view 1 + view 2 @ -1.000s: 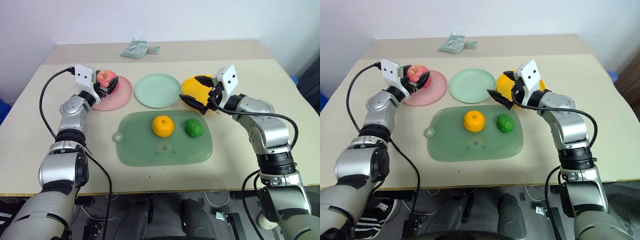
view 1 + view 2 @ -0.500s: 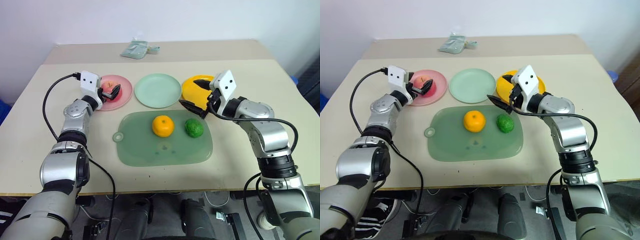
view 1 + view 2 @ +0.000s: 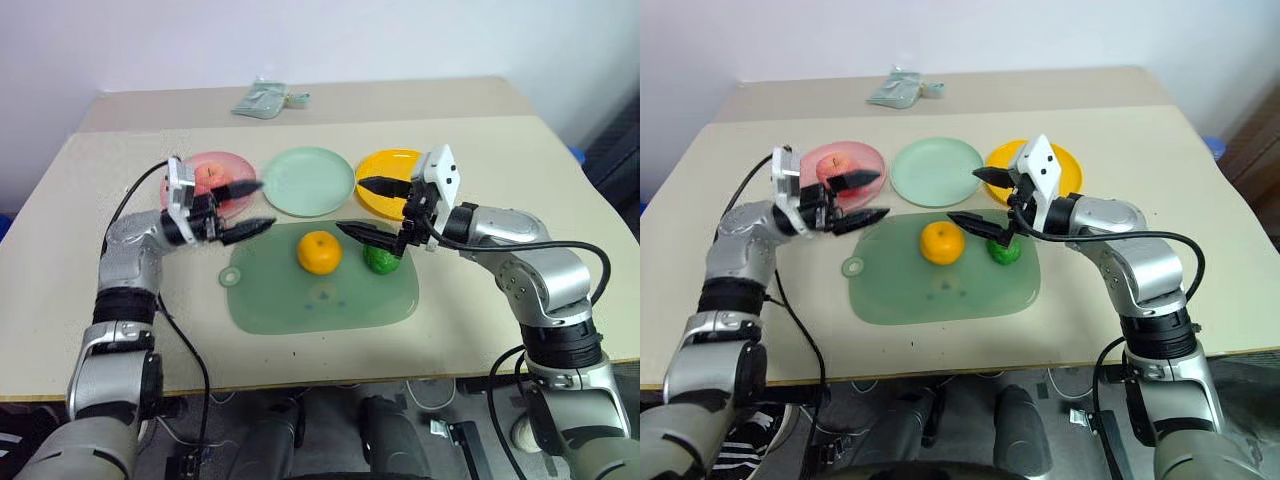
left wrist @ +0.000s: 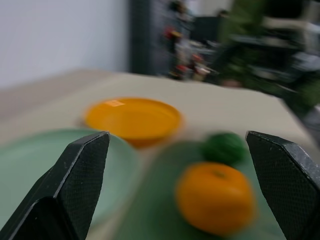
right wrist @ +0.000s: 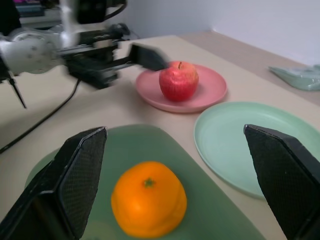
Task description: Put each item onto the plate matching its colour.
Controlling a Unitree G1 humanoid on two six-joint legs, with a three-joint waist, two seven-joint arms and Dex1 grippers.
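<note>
One packet (image 3: 262,99) lies at the table's (image 3: 80,250) far edge.

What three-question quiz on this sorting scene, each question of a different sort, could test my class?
1. True or false: the apple sits on the pink plate.
2. Which items lie on the green board? A) the orange and the green lump B) the apple only
3. Fill in: the yellow-orange plate holds ____.

Key: 1 true; 2 A; 3 nothing.
</note>
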